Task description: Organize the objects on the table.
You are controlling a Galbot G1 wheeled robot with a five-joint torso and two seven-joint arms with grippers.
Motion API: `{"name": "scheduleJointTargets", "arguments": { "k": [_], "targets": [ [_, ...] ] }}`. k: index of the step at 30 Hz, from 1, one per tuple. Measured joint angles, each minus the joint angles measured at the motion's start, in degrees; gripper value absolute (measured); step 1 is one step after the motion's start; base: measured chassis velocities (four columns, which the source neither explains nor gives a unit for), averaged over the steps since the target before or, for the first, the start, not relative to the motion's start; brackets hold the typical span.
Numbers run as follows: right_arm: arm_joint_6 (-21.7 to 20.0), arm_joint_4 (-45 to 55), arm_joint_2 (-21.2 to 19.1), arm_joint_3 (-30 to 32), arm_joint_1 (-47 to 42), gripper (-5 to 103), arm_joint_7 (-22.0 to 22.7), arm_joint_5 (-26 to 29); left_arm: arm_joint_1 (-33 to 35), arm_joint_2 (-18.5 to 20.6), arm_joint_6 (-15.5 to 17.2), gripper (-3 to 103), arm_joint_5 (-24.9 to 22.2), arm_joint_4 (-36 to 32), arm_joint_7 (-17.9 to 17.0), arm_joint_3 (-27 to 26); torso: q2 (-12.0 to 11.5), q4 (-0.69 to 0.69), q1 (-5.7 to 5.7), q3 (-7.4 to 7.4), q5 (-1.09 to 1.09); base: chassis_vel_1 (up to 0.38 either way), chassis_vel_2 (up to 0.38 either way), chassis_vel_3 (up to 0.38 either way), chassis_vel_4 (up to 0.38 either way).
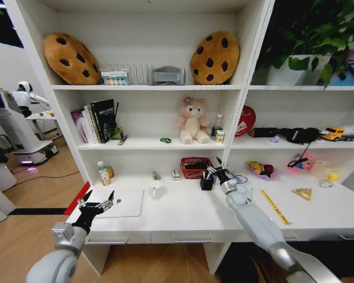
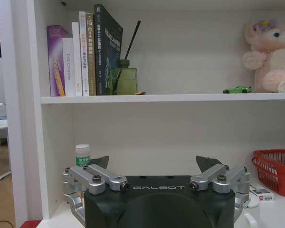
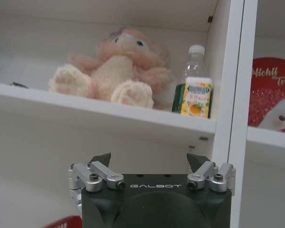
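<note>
On the white table (image 1: 183, 215), going left to right, the left gripper (image 1: 97, 203) hovers with its two dark fingers spread wide and nothing between them, above a flat white board (image 1: 123, 202) with rounded corners that lies near the table's left end. Behind the board, against the shelving's side wall, stand two small bottles: a white one with a green label (image 1: 103, 173) and a shorter amber one (image 1: 110, 171) just beside it. Above them, on the lower shelf, a row of upright books (image 1: 96, 122) leans together, with a squat green glass bottle (image 2: 123, 78) holding one thin dark stick next to them, and a tiny green toy car (image 2: 237, 89) sits alone farther along the same shelf. A fluffy pink teddy bear (image 1: 192, 121) sits beside the car, and a clear plastic drink bottle (image 3: 194, 85) with a green label stands just beside the bear. Lower, at the back of the table, one red mesh basket (image 1: 194, 167) rests near a small black pen cup (image 1: 207, 181). The right gripper (image 1: 219, 170) hangs just above that cup, its two fingers parted wide and empty. One long, flat yellow ruler (image 1: 275, 207) lies slantwise on the smooth tabletop to the right of the right arm.
</note>
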Motion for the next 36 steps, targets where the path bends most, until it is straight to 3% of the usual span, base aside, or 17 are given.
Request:
{"name": "scheduleJointTargets", "arguments": {
  "k": [3,7,9,10,13,14,17,18,20,25,28,36],
  "targets": [
    [-6.53,9.3,-1.82,-0.06,-3.54,99,4.63,2.78,0.0,-0.01,0.0,100,0.0,0.01,-0.01,0.0,0.0,0.03,0.0,0.0,-0.01,0.0,0.0,0.0,0.0],
    [-10.77,14.59,-2.7,-0.58,-5.88,100,9.91,4.34,0.0,0.0,0.0,100,0.0,0.0,0.01,0.0,0.0,0.02,0.0,0.0,0.0,0.0,0.0,0.0,0.0],
    [-18.5,23.65,-3.8,-0.96,-10.48,100,20.48,6.08,0.0,0.0,0.0,100,0.0,0.0,-0.03,0.0,0.0,0.02,0.0,0.0,0.0,0.0,0.0,0.0,0.0],
    [-18.5,23.65,-3.8,-0.96,-10.48,100,20.48,6.08,0.0,0.0,0.0,100,0.0,0.0,-0.03,0.0,0.0,0.02,0.0,0.0,0.0,0.0,0.0,0.0,0.0],
    [-28.42,36.29,-5.29,-1.0,-17.65,100,33.33,9.05,0.0,0.0,0.0,100,0.0,0.0,-0.02,0.0,0.0,0.0,0.0,0.0,0.01,0.0,0.0,0.0,0.0],
    [-28.42,36.29,-5.29,-1.0,-17.65,100,33.33,9.05,0.0,0.0,0.0,100,0.0,0.0,-0.02,0.0,0.0,0.0,0.0,0.0,0.01,0.0,0.0,0.0,0.0],
    [-34.33,48.18,-6.64,-0.71,-23.03,100,44.68,17.83,0.0,0.0,0.0,100,0.0,0.0,0.0,0.0,0.0,0.02,0.0,-0.01,-0.01,0.0,0.0,0.0,0.0],
    [-34.33,48.18,-6.64,-0.71,-23.03,100,44.68,17.83,0.0,0.0,0.0,100,0.0,0.0,0.0,0.0,0.0,0.02,0.0,-0.01,-0.01,0.0,0.0,0.0,0.0],
    [-36.48,53.52,-6.99,1.48,-27.5,100,48.99,22.88,0.0,0.0,0.0,100,0.0,0.0,-0.02,0.0,0.0,0.03,0.0,-0.01,-0.02,0.0,0.0,0.0,0.0],
    [-36.9,55.63,-6.72,6.64,-37.5,100,51.11,22.93,0.0,0.0,0.0,100,0.0,0.0,-0.01,0.0,0.01,-0.01,0.0,-0.01,0.01,0.0,0.0,0.0,0.0],
    [-34.79,51.64,-5.25,9.9,-42.89,100,48.76,14.57,0.0,0.0,0.0,100,0.0,0.0,-0.01,0.0,0.0,-0.01,0.0,-0.01,0.0,0.0,0.0,0.0,0.0],
    [-29.99,38.22,-1.33,9.65,-39.12,100,46.96,5.62,0.0,0.0,0.0,100,0.0,0.0,0.0,0.0,-0.01,0.02,0.0,0.01,0.01,0.0,0.0,0.0,0.0]
  ]
}}
